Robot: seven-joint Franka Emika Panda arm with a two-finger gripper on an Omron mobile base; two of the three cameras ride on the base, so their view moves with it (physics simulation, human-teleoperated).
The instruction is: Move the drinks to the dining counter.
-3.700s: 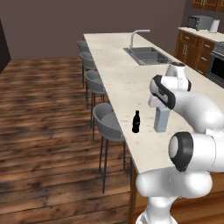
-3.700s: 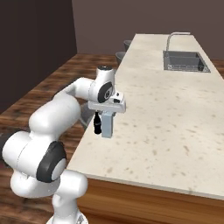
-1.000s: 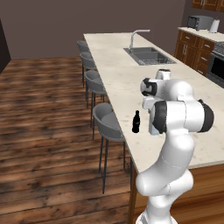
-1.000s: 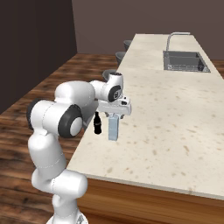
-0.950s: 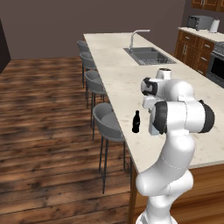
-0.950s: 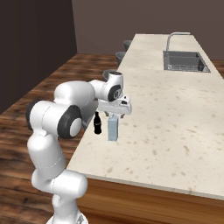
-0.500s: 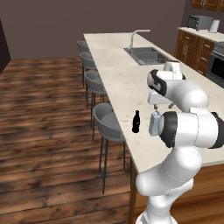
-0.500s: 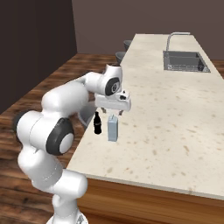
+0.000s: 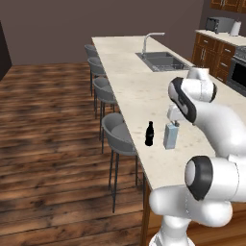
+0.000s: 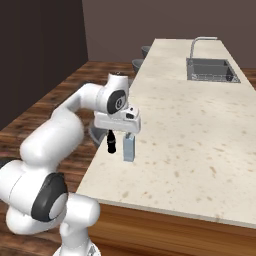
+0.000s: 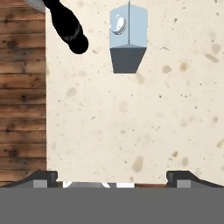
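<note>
Hovering wide-open, empty pincer (image 11: 112, 175) above counter (image 11: 131, 122), carton (image 11: 127, 37) cap seen from overhead, faucet (image 9: 151, 41) in base views

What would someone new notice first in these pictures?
The white arm's gripper, open, hangs just above a pale blue-grey carton standing upright near the stool-side edge of the long stone dining counter. A small dark bottle stands right beside the carton, nearer the edge.

Glossy white rounded arm segments, dark grey-black joint caps, boxy white hand, small dark fingertips (image 11: 46, 176).
</note>
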